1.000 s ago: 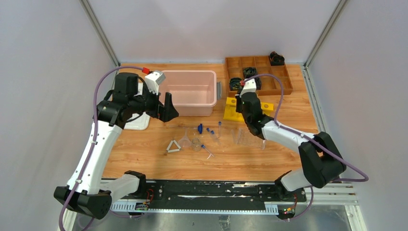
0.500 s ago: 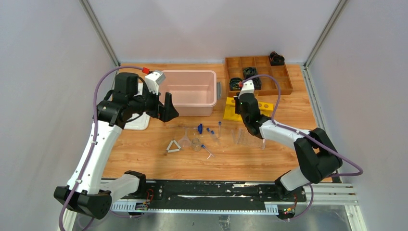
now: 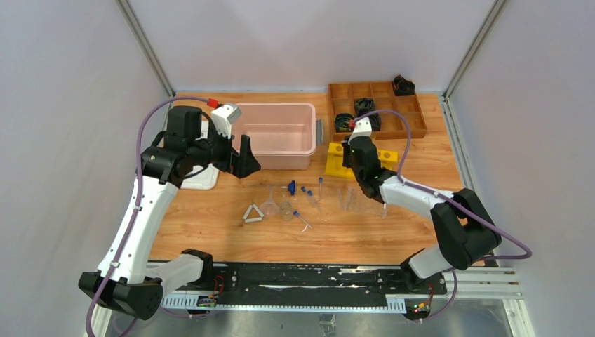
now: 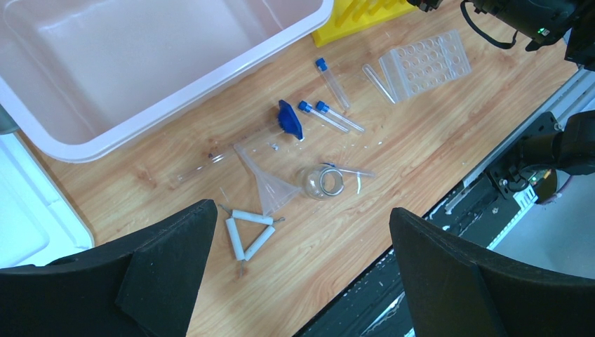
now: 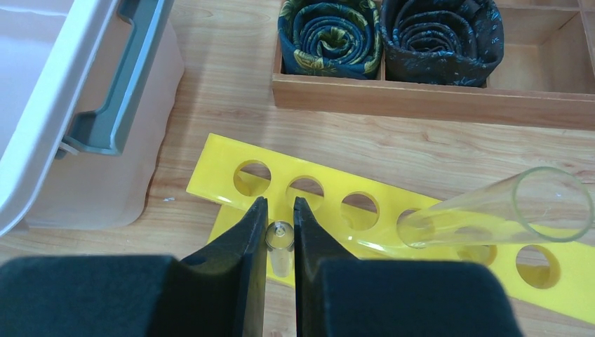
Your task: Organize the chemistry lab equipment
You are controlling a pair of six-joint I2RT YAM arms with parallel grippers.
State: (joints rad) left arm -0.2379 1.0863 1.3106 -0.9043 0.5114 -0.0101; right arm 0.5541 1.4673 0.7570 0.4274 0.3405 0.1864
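Observation:
My right gripper [image 5: 280, 210] is shut on a small clear tube [image 5: 280, 236], which it holds upright just in front of the yellow rack [image 5: 319, 184]. A wide clear tube [image 5: 491, 207] leans in one of that rack's holes. My left gripper [image 4: 302, 208] hangs open high over the table, near the pink bin. Below it lie a white triangle [image 4: 247, 232], a clear funnel [image 4: 266, 186], a small clear jar [image 4: 324, 181], blue-capped tubes [image 4: 324, 117] and a clear tube rack [image 4: 426, 64].
A pink bin [image 3: 281, 153] stands at the back centre. A wooden compartment tray [image 3: 414, 131] at the back right holds black coiled bundles [image 5: 330, 35]. A white tray [image 3: 200, 180] lies at the left. A blue piece [image 4: 290, 119] lies among the tubes.
The right arm's elbow has shifted slightly left, and its gripper still holds the tube at the yellow rack. The left arm has not moved.

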